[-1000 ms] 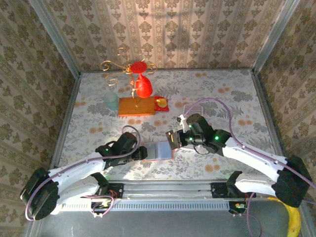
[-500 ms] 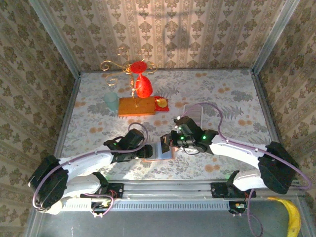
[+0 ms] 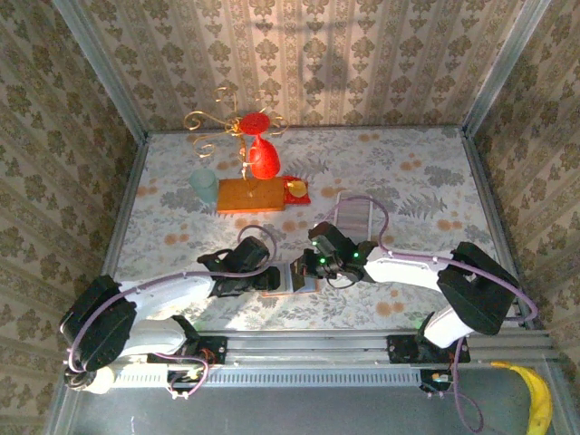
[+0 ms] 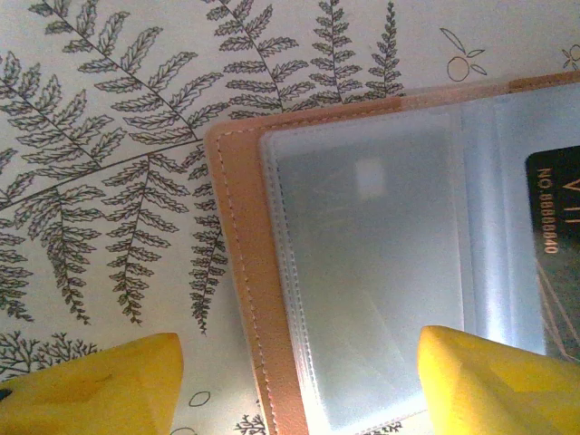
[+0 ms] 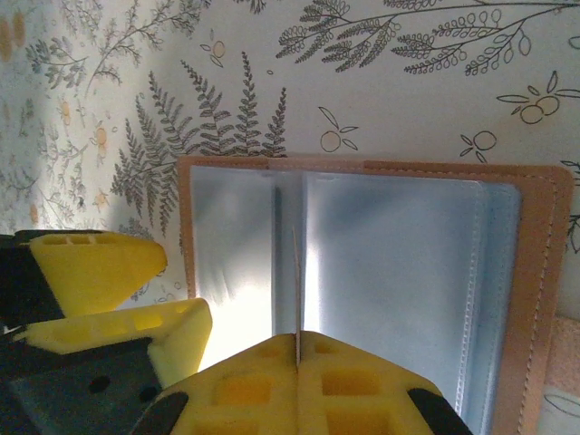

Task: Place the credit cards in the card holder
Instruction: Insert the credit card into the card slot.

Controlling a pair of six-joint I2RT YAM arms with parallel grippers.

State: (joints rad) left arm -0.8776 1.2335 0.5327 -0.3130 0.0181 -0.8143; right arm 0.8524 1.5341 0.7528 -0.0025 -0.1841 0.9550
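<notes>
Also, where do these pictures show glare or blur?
Left wrist view: on the card holder the clear sleeves glare toward the right, print on the credit card is legible, the left gripper looks soft. Right wrist view: a bright streak lies on the sleeves beside the fold. Top external view: a soft shadow falls on the back wall.

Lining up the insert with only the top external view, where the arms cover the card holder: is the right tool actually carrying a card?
Observer: Yes, the right tool is shut on a thin card, edge-on near the fold of the card holder.
Operator: Any sleeves filled?
Observer: In the right wrist view both clear pages look empty.
Operator: And the other arm?
Observer: The left tool is open, one finger over the table, one over a page.
</notes>
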